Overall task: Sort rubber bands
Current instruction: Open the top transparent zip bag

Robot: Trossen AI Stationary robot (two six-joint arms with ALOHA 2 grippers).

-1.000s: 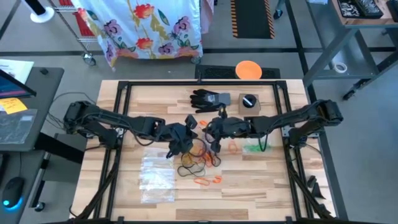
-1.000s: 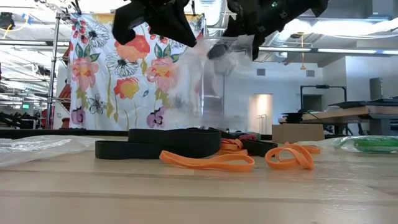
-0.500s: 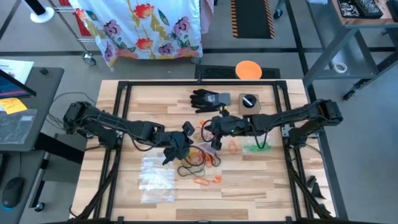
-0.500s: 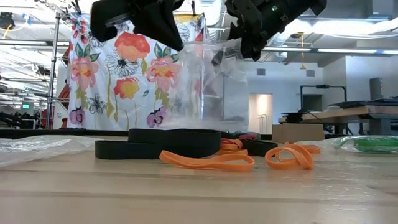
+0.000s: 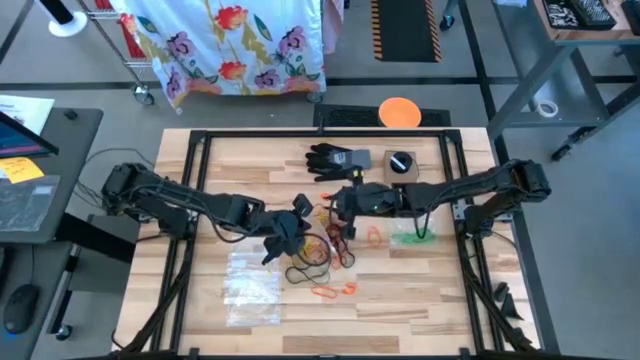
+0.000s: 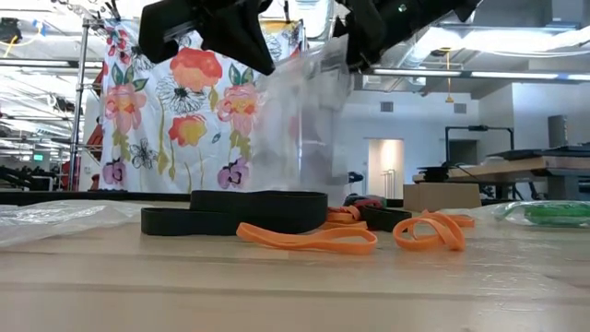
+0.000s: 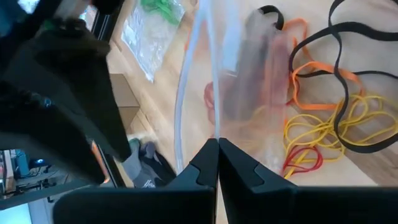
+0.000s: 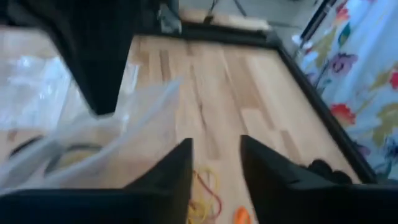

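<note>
Rubber bands (image 5: 322, 252) in black, yellow, red and orange lie loose mid-table; the left wrist view shows them too (image 7: 323, 124). Over them hangs a clear plastic bag (image 6: 304, 120), with my left gripper (image 7: 217, 142) shut on it (image 5: 290, 228). My right gripper (image 8: 214, 149) stands open just right of the bag's top (image 5: 338, 208). Nothing is between its fingers, and the bag (image 8: 93, 137) lies off to one side of them. My left gripper pinches the clear bag's top edge (image 7: 214, 132) between its two shut fingers, coming in slanting down from the table's left. The bag hangs below the fingers, tilted and slack, over the pile of bands. I cannot tell whether its lower end touches the table.
A black glove (image 5: 335, 158) and a small box (image 5: 402, 165) lie at the far side. A clear bag with green bands (image 5: 410, 238) is on the right, and more clear bags (image 5: 250, 285) lie near left. Orange bands (image 5: 335, 290) sit toward the near edge.
My right gripper has rolled about its own axis, opened and let go of the bag's top. The bag now hangs from my left gripper alone, and its top leans over toward the right gripper.
</note>
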